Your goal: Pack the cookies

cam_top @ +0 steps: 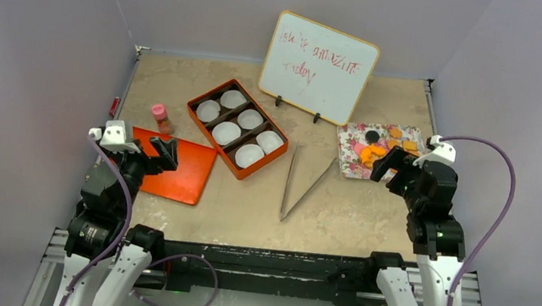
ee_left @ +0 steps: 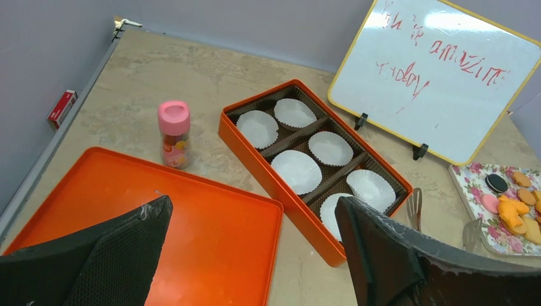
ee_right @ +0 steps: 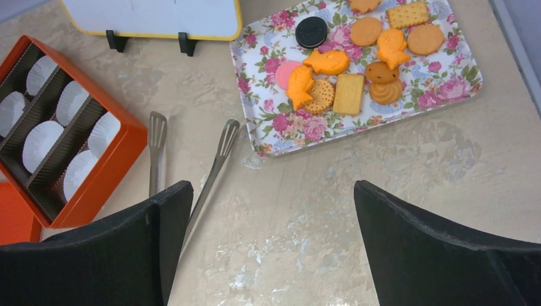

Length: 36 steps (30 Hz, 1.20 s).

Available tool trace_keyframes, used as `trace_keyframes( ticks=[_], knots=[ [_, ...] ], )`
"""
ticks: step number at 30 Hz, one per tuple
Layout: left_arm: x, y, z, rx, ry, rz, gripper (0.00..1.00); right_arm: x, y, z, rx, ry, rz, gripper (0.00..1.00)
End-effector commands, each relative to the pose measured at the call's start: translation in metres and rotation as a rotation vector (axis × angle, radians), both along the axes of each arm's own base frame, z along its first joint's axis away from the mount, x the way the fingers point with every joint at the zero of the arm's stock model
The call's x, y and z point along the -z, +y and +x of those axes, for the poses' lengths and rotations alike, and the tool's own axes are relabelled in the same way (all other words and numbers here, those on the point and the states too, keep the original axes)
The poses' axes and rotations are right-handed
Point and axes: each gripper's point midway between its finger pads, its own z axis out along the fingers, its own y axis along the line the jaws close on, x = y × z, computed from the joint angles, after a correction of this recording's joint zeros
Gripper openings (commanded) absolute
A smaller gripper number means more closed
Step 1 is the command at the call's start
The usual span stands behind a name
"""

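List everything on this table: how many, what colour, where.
cookies: about thirteen, mostly orange, one pink, one black, on the tray
tray: one, floral, right side
box: one, orange, centre
paper cups: six, white, in the box
lid: one, orange, left of the box
tongs: one pair, metal, between box and tray
whiteboard: one, white, far side
bottle: one, pink-capped, beside the lid
left hand: one, black, open, above the lid
right hand: one, black, open, near the tray
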Motion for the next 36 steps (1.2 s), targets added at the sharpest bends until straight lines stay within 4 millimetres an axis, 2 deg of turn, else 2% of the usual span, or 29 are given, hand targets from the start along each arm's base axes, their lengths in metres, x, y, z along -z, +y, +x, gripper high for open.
trace_keyframes(
  ticks=[1,9,19,25,31,36],
  knots=[
    [-0.007,-0.002,0.002,0.003,-0.034,-0.026,1.00,0.003,0.006,0.003,-0.004,-0.001,0.042,0.99],
    [-0.001,-0.007,0.005,0.027,-0.025,-0.029,1.00,0.022,0.014,0.004,-0.014,0.052,0.092,0.99],
    [0.016,-0.018,0.010,0.081,-0.004,-0.032,1.00,0.062,0.028,0.011,-0.015,0.174,0.150,0.99],
    [0.018,-0.021,0.010,0.100,-0.004,-0.026,1.00,0.083,0.048,0.018,-0.026,0.257,0.112,0.99],
    [0.018,-0.026,0.010,0.128,-0.012,-0.022,1.00,0.107,0.062,0.023,0.034,0.352,0.151,0.99],
    [0.018,-0.029,0.010,0.140,-0.015,-0.016,1.00,0.119,0.086,0.027,0.055,0.398,0.124,0.98]
  ],
)
